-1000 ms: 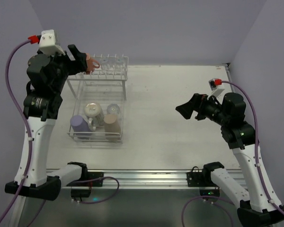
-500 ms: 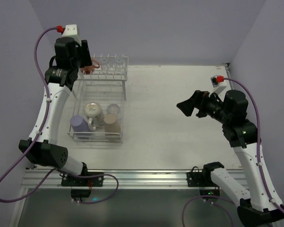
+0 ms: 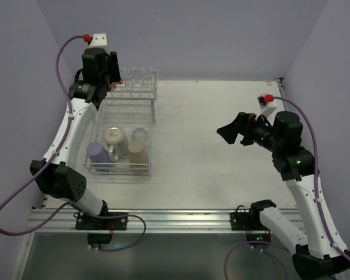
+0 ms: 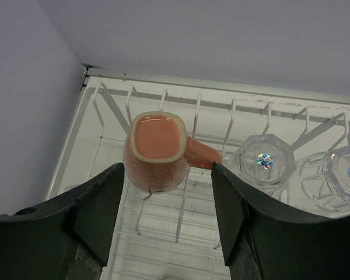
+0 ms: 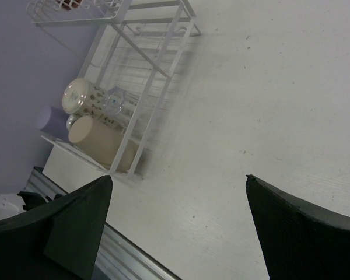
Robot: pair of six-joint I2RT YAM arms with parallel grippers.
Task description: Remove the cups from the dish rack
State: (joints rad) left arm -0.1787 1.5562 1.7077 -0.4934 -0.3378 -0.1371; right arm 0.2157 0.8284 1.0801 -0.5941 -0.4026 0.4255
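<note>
A salmon-pink mug [image 4: 157, 140] stands upside down on the prongs of the white dish rack's upper shelf [image 4: 233, 119], its handle pointing right. My left gripper [image 4: 168, 175] reaches down over it, one finger against the mug's left side, the other against the handle's end, but it is not shut on the mug. From above, the left gripper [image 3: 109, 79] hides most of the mug. Clear glasses [image 4: 262, 160] sit beside it. My right gripper [image 3: 226, 133] hangs open above the bare table with nothing in it.
The rack's lower basket [image 3: 119, 170] holds a lavender cup [image 3: 97, 153], a tan tumbler [image 3: 137, 153], a patterned white mug [image 3: 114, 137] and a small clear glass [image 3: 140, 135]. Walls stand close behind and to the left of the rack. White tabletop [image 3: 210, 116] spreads to the right.
The left arm has stretched down and back over the upper shelf, and its jaws have narrowed around the pink mug. The right arm has barely moved.
</note>
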